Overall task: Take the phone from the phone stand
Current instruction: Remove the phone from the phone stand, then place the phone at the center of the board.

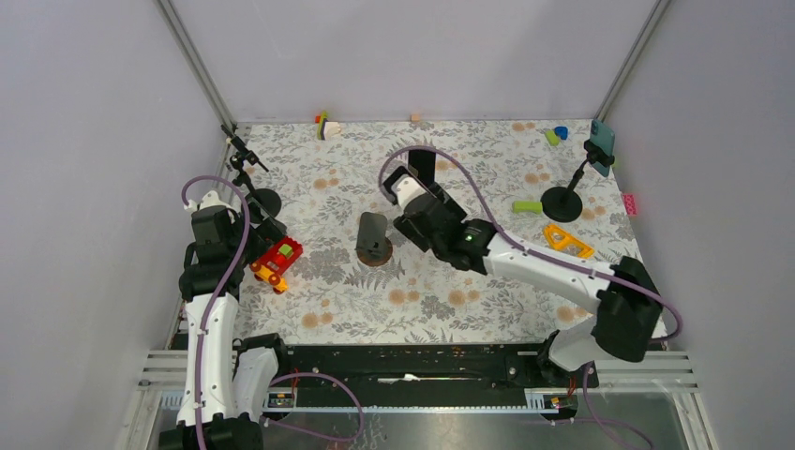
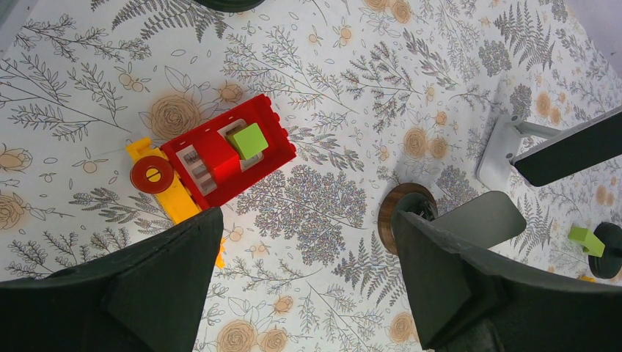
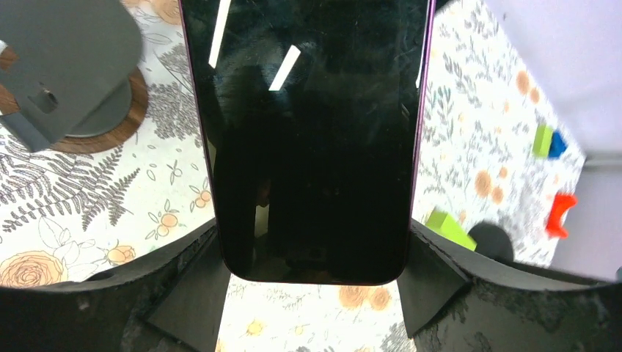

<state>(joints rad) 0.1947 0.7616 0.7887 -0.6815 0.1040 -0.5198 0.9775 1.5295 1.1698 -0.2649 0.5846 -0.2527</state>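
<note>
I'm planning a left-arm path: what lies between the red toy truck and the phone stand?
Nothing lies there. Only bare floral cloth separates the red toy truck from the phone stand, as the left wrist and top views show.

The phone point(image 3: 312, 139) has a glossy black glass face, smooth, catching streaks of light and showing fine scuffs. The phone stand point(image 3: 66, 81) looks matt grey, plastic or painted metal, on a round wood-grain base. The right gripper point(image 3: 312, 290) has fingers point(image 3: 469, 308) of matt black, grainy plastic. The toy truck point(image 2: 220, 158) is shiny moulded plastic; the table cover point(image 2: 330, 66) is a matt printed sheet.
</note>
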